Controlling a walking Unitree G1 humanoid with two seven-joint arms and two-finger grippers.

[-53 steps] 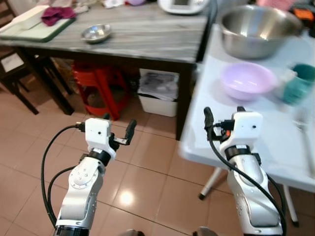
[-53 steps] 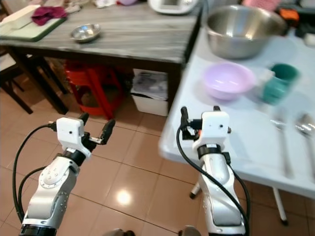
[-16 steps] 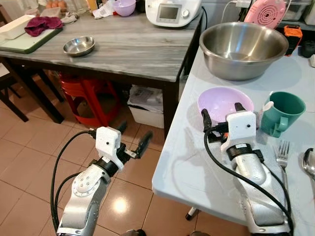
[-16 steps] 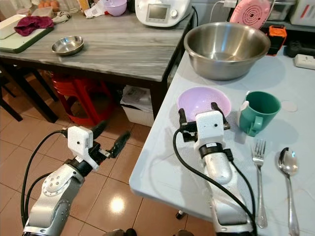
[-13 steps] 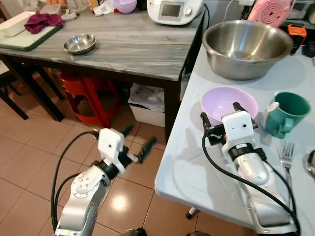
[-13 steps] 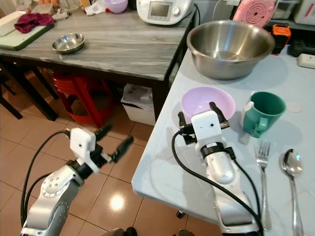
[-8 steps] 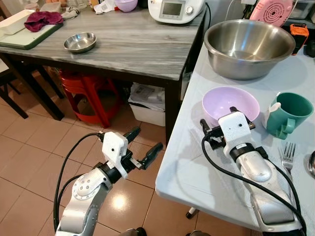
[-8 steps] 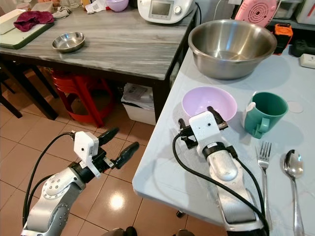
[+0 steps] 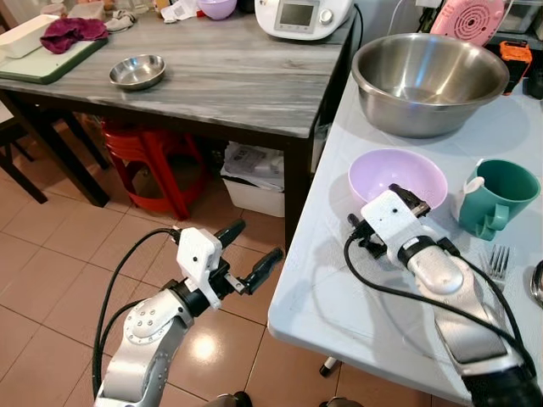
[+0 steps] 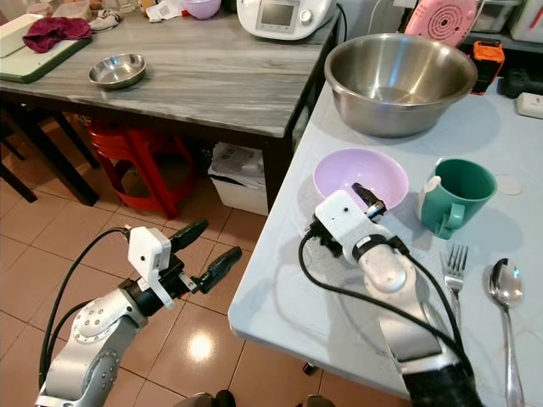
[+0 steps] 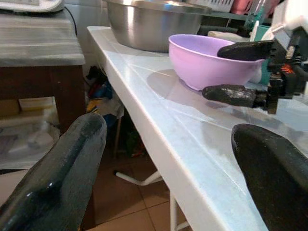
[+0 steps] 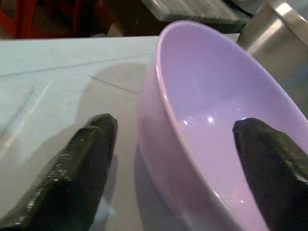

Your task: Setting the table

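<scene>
Straddling the near rim of the round lilac plastic bowl, my right gripper has its two black fingers spread wide, one finger outside the wall close to the tabletop and the other inside the hollow; neither pad presses the plastic, so I am holding nothing. That bowl stands near the left edge of the pale white table, just in front of the large stainless steel mixing bowl. To the bowl's right is a green mug with a handle, and nearer to me on that side lie a silver fork and a silver spoon, side by side.

My left gripper hangs off the table's left side, above the brown tiled floor, fingers wide apart and empty, pointed toward the table edge.

Further left stands a grey marbled wooden table carrying a small shallow steel dish, a green cutting board with a crumpled maroon cloth on it, and a white kitchen appliance with a screen. A red plastic stool sits beneath that table.
</scene>
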